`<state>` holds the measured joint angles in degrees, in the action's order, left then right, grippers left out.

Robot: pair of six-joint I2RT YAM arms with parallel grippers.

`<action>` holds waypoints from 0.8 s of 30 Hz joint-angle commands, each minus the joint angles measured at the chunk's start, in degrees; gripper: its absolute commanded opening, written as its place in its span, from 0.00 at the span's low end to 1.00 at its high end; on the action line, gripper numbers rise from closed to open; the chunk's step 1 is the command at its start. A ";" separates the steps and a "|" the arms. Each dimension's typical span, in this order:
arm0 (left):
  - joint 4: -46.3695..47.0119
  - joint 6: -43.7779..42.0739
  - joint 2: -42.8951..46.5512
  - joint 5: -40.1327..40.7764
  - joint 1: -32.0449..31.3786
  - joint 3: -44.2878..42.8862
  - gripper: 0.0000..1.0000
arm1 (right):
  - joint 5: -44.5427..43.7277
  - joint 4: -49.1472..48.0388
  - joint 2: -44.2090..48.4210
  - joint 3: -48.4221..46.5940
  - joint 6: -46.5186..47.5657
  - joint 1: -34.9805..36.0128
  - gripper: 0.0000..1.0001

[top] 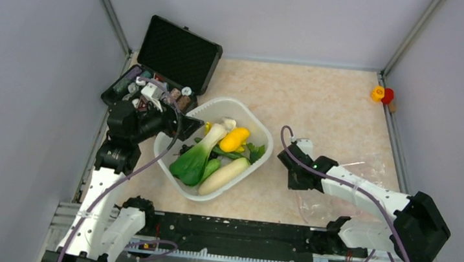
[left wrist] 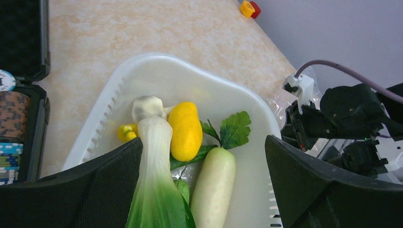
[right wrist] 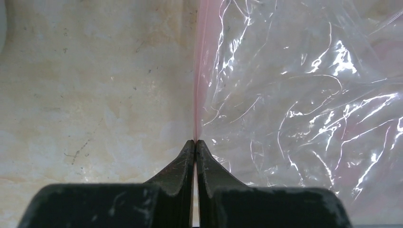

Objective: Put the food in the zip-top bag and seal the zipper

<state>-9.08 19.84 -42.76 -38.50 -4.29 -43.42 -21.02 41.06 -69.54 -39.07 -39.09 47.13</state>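
Note:
The food lies in a white tub (top: 263,132): a bok choy (top: 197,156) (left wrist: 154,180), a white radish (top: 224,176) (left wrist: 214,185) and a yellow pepper (top: 233,139) (left wrist: 185,130), with green leaves among them. My left gripper (top: 175,125) (left wrist: 203,141) hangs open over the tub's left side, its fingers either side of the bok choy and radish and touching neither. The clear zip-top bag (right wrist: 294,104) (top: 338,210) lies flat to the right of the tub. My right gripper (right wrist: 196,142) (top: 292,173) is shut on its pink zipper (right wrist: 200,71) strip at the bag's left edge.
An open black case (top: 157,77) of small trinkets stands at the back left, close behind my left wrist. A yellow-and-red toy (top: 381,94) (left wrist: 249,8) sits in the far right corner. Grey walls enclose the table on three sides.

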 commanded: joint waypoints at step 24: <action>8.59 -6.46 -26.73 21.23 -50.05 -10.31 0.91 | 0.62 -18.60 33.44 0.66 -8.53 0.55 0.00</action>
<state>-6.74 12.49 -66.28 -23.73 -50.96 -50.81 -19.81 23.57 -37.91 -37.76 -46.15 47.13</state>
